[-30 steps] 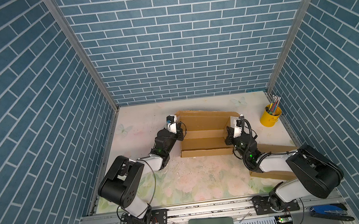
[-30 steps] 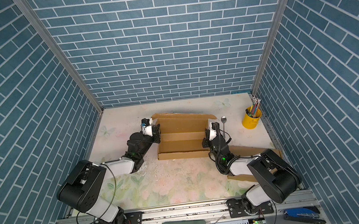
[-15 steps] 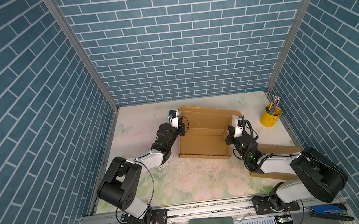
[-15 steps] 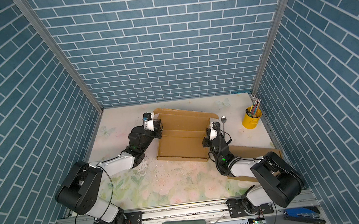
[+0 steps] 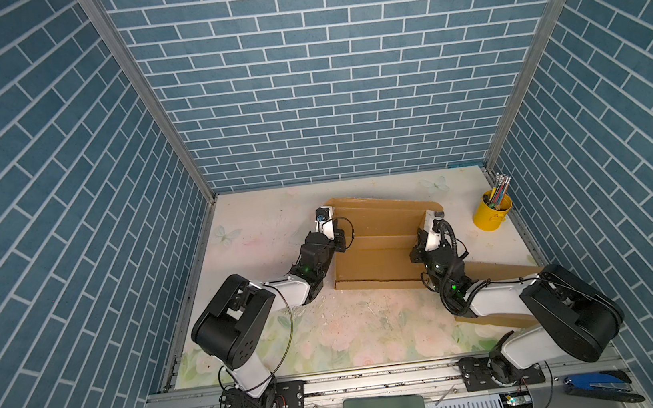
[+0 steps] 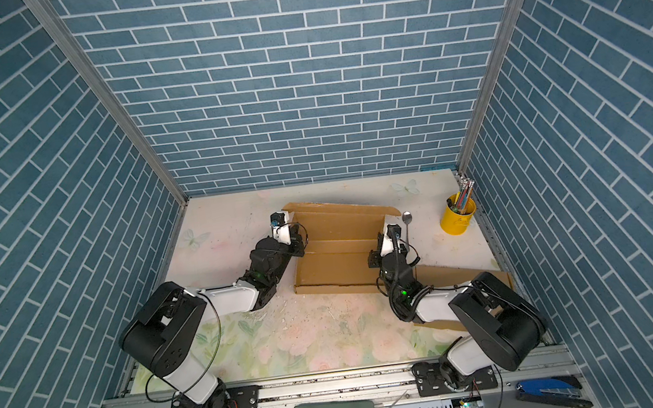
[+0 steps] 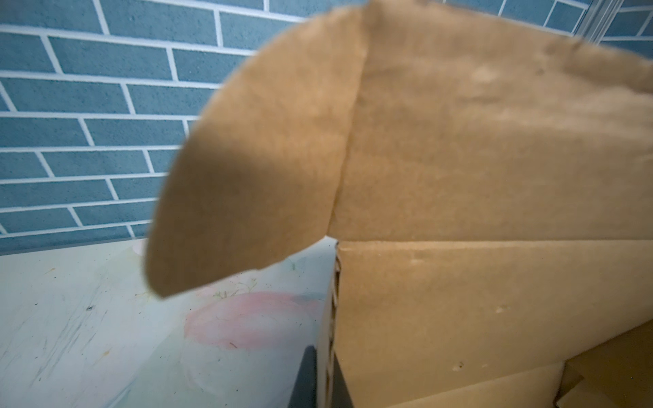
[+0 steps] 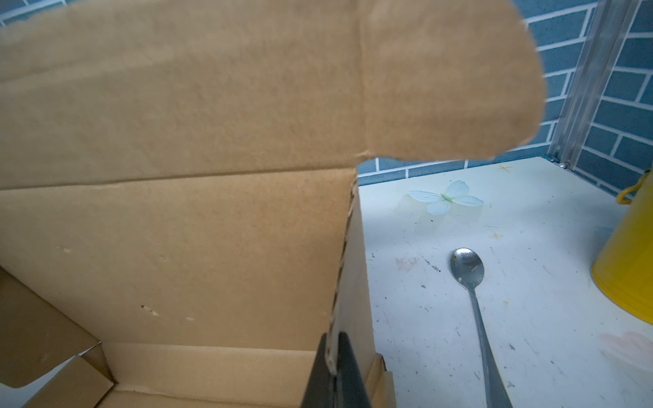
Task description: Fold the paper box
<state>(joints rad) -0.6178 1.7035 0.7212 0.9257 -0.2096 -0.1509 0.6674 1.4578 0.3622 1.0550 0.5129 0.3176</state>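
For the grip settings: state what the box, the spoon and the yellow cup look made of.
Box: corrugated cardboard, matte brown; fluting shows along its cut edge. Spoon: metal, likely steel; mirror-shiny bowl. Yellow cup: glossy, painted metal or plastic; cannot tell which.

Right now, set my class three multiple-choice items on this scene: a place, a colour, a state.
1. Where is the spoon?
A) on the table, between the cardboard box and the cup
B) inside the box
C) in the cup

2. What colour is the cup?
A) red
B) yellow
C) green

3. The right gripper is:
A) open in the air
B) shut on the box's side wall
C) shut on the spoon

Answers:
1 A, it lies on bare table beside the box.
2 B, it is plainly yellow.
3 B, it pinches the wall's edge.
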